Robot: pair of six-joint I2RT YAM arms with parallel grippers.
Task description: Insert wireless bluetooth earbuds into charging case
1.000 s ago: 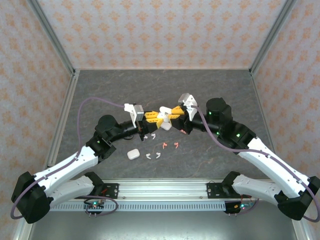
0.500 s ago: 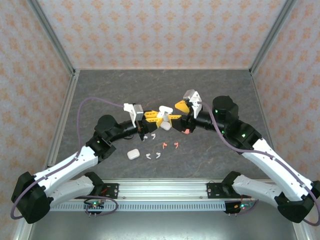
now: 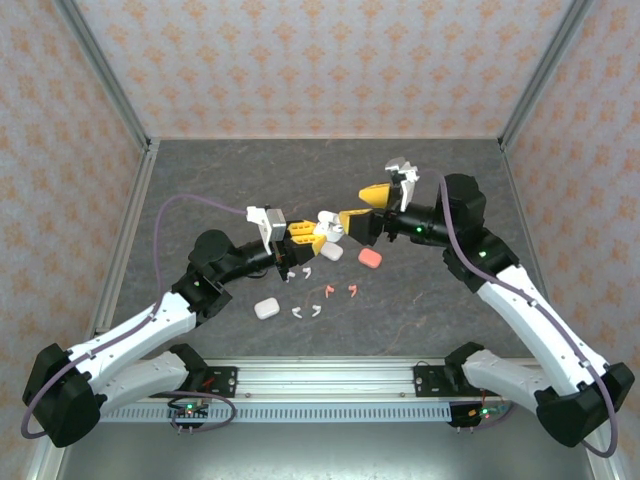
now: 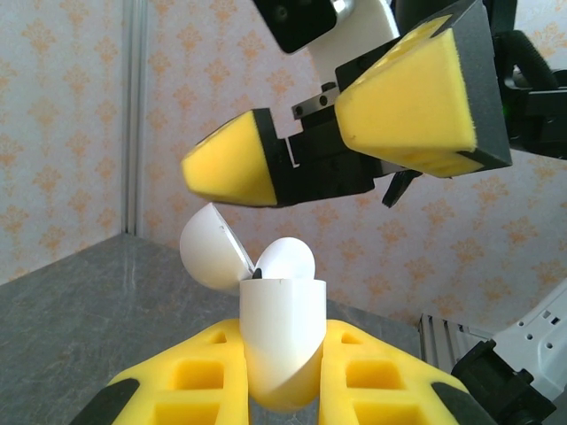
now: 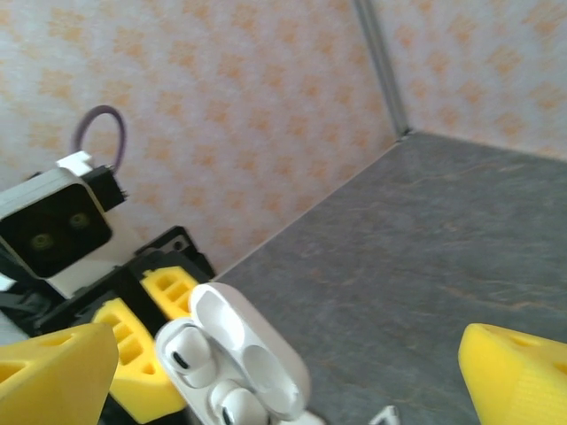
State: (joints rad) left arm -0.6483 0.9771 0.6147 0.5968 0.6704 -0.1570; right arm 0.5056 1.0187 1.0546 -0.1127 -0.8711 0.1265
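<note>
Left pincer (image 4: pixel 282 376): pressed together on the open white charging case (image 4: pixel 279 332), upright, lid tipped back, two white earbuds (image 5: pixel 189 356) sitting inside. Right pincer (image 3: pixel 365 208): spread and empty, just above that case; loose earbuds (image 3: pixel 328 291) and a pink case (image 3: pixel 370 258) lie on the desk (image 3: pixel 445 152) below. Risk, as judged: a right finger knocking the lid could twist the case or drop it.

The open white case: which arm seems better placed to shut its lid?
Probably the right: the right hand is open and empty beside the lid, while the left hand is clamped on the case.
</note>
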